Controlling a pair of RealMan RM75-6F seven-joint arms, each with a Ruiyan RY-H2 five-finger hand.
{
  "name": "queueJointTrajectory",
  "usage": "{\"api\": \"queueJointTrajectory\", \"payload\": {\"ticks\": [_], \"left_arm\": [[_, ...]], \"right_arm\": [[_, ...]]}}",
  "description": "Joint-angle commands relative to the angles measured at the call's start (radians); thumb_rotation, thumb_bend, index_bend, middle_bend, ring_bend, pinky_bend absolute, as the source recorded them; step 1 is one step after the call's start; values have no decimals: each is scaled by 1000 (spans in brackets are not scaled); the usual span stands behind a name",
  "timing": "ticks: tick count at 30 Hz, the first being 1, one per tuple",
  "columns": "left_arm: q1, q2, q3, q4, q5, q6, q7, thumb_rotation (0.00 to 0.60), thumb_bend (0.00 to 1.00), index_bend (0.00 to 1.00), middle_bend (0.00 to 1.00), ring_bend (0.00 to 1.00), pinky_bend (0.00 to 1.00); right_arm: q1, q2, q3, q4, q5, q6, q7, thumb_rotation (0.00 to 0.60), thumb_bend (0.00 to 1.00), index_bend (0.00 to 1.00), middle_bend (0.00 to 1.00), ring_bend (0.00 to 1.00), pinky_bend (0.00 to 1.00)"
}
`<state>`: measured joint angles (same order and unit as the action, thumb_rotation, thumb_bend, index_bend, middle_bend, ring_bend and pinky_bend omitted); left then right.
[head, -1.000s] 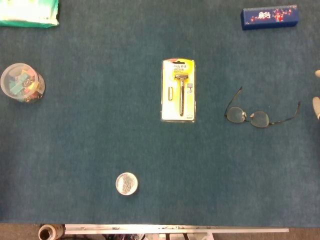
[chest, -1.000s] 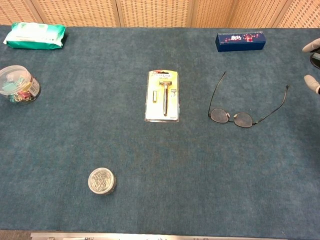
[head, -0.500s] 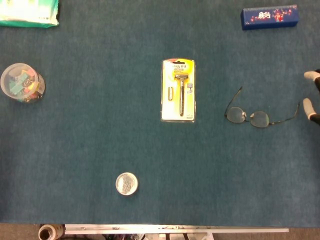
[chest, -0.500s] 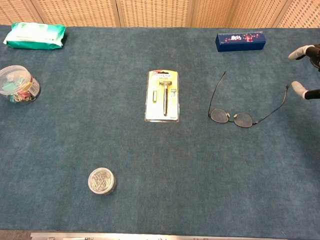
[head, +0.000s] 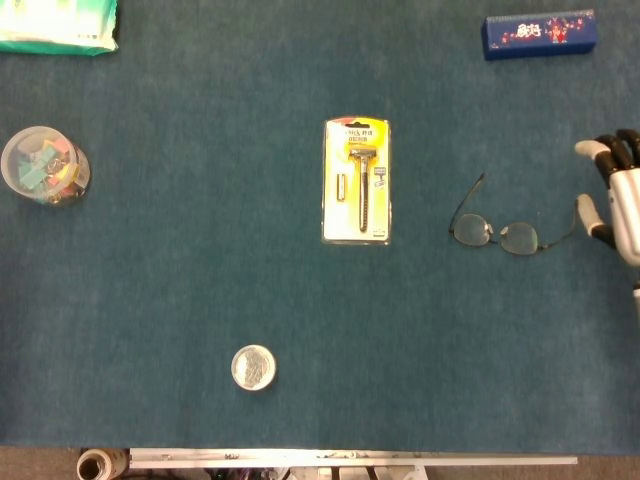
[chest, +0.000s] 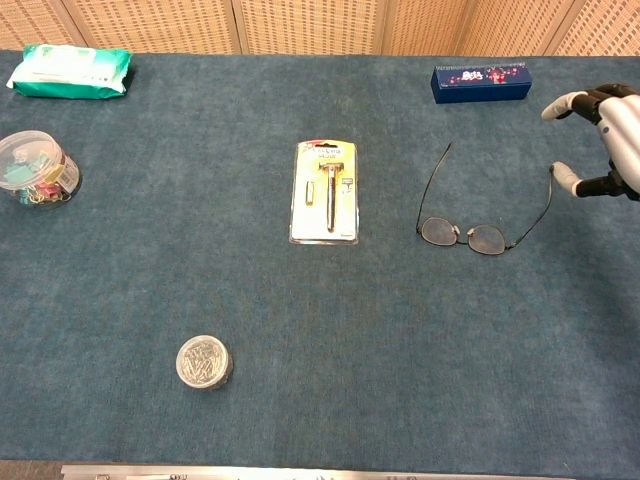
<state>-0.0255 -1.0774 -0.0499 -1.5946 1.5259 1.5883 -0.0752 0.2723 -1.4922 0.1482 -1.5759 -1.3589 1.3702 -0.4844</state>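
A pair of thin-framed glasses (head: 505, 236) (chest: 470, 236) lies on the blue cloth right of centre, temples unfolded and pointing away from me. My right hand (head: 615, 200) (chest: 605, 140) reaches in from the right edge with its fingers spread and nothing held. Its thumb tip sits at the end of the glasses' right temple. The left hand shows in neither view.
A yellow razor pack (head: 357, 182) (chest: 326, 192) lies mid-table. A blue box (head: 540, 33) (chest: 480, 83) sits at the back right, a green wipes pack (head: 55, 25) (chest: 70, 70) back left. A jar of clips (head: 42, 165) (chest: 35, 170) and a round tin (head: 253, 367) (chest: 204, 362) stand on the left.
My right hand has come further in from the right edge towards the glasses. The right temple's end has swung slightly inward at the thumb.
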Motion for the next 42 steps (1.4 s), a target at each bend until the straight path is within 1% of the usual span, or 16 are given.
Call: {"api": "queueJointTrajectory", "payload": {"ticks": [1,15,25,42], "left_arm": [[3,1,1,3,2,5,-6,600,116,449,449,366,442],[17,3,2,15,15,32,-36,600,116,449,449,366,442],[24,9,1,20,19,46,-60,600,116,449,449,366,442],[29,10,0,21,24,52,-68,600,117,449,449,366,442]], "right_arm": [[13,-9,4,-7,1,-7,-21,600,306,311,311,192,401],[69,-60,14,0,36,-52,-116,600,306,310,311,192,401],[86,-98,-9,28,47,-66,-162,600,306,311,311,192,401],[92,-137,-48,82,52,-78,-199,600,306,311,311,192,401]]}}
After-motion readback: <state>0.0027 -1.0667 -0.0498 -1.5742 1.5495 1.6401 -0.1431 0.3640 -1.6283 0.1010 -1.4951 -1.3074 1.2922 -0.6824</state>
